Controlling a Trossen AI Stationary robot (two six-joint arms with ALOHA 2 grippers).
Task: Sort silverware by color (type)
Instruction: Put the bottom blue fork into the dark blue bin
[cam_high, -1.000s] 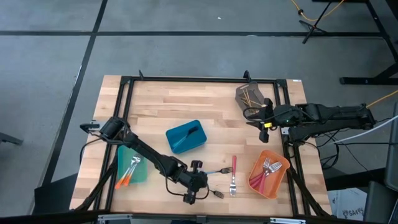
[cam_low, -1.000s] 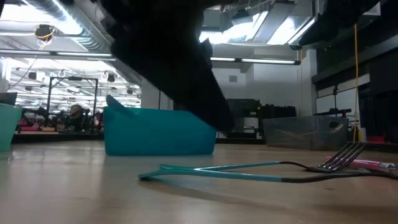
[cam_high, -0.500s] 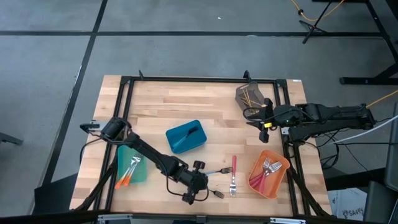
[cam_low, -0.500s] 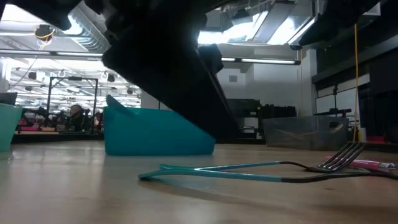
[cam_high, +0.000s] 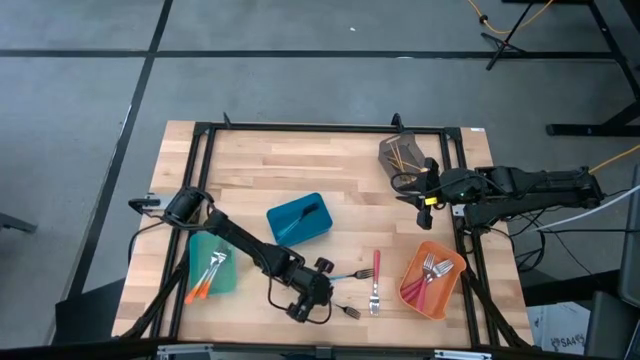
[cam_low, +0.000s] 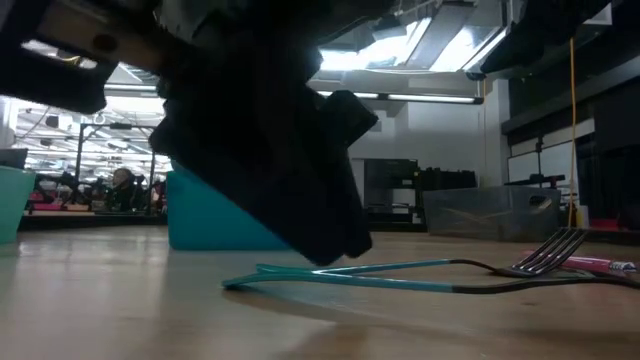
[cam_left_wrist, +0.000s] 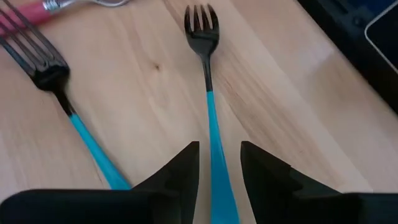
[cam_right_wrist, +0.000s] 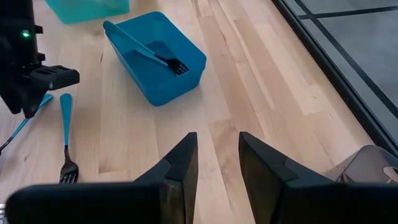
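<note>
Between parted left jaws, wrist view only: blue-handled fork, ungrasped.

Place: robotics lab | showing: wood tabletop in a black frame, ceiling lights glowing, equipment racks standing behind

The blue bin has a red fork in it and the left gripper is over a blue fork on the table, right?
Not quite. The fork in the blue bin is blue-handled, not red; the right wrist view shows it. The rest holds: the left gripper is over a blue fork on the table.
</note>
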